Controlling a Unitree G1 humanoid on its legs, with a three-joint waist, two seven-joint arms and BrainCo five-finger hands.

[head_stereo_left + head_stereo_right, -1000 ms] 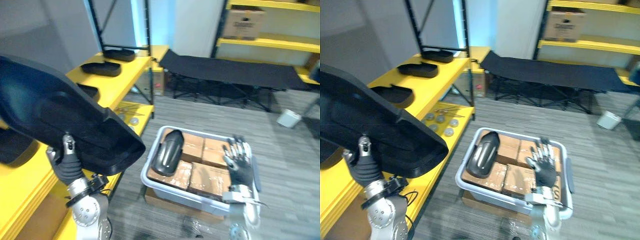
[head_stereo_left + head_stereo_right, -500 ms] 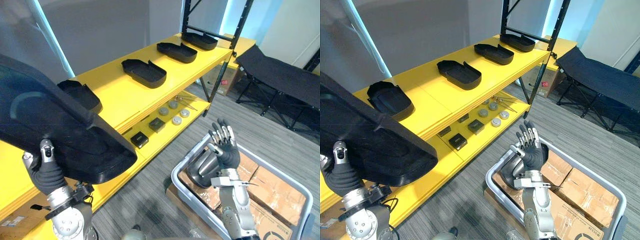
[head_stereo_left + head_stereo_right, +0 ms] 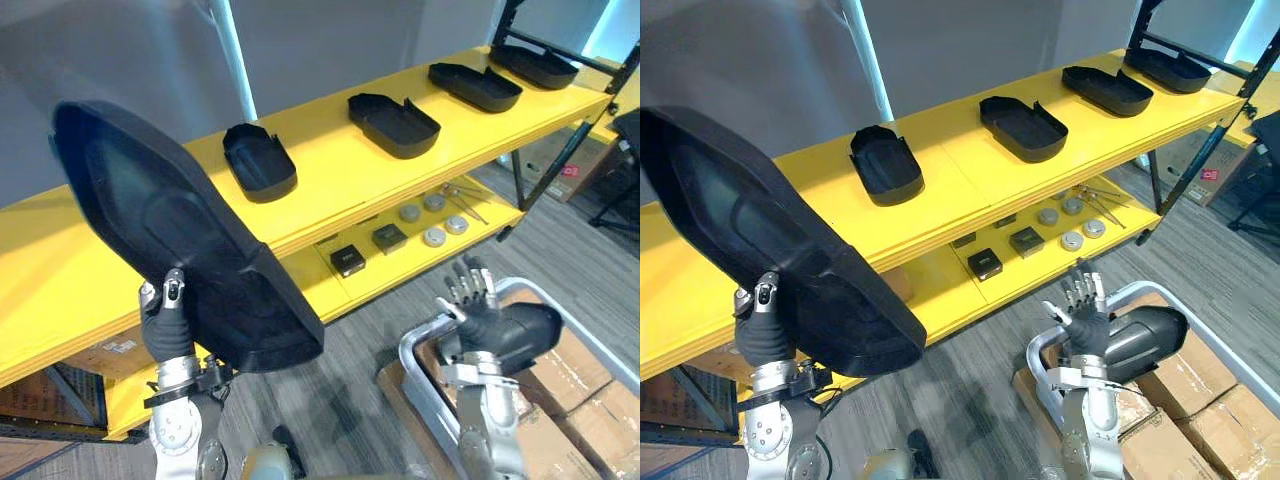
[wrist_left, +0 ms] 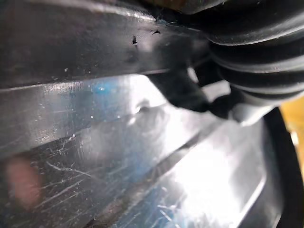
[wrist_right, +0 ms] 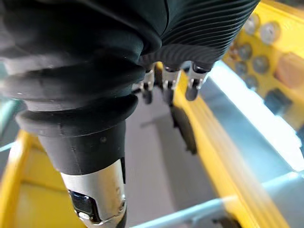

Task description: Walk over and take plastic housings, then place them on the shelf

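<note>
At the left, a large black housing (image 3: pixel 170 230) is held raised and steeply tilted by the left hand (image 3: pixel 168 325), its hollow face turned toward the head camera. The thumb is seen clamped against the lower rim, while the fingers are hidden behind the shell, so the grip is judged to be a pinch midway along that long side. Beyond it the yellow shelf (image 3: pixel 330 190) is faced, with a bare stretch of its top level behind the held piece. A row of housings (image 3: pixel 393 125) is laid hollow-up further right along that level, and small parts (image 3: pixel 388 237) are set out on the level below. The placing step is judged to be in hand. The piece should be swung down to lie flat and hollow-up like the others. It should be set on the bare stretch, apart from the nearest one in the row and fully inside the front edge. The grip should be let go only once the shell is borne by the shelf. Because so wide a shell is gripped by one side, it is likely to swing, so slow lowering is advised. At the right, the right hand (image 3: pixel 470 305) is held upright with fingers spread and nothing in it. It could be used to steady the far rim. Behind it a bin (image 3: pixel 415 355) is seen, with a spare housing (image 3: pixel 525 330) lying on cardboard boxes (image 3: pixel 590 350).
</note>
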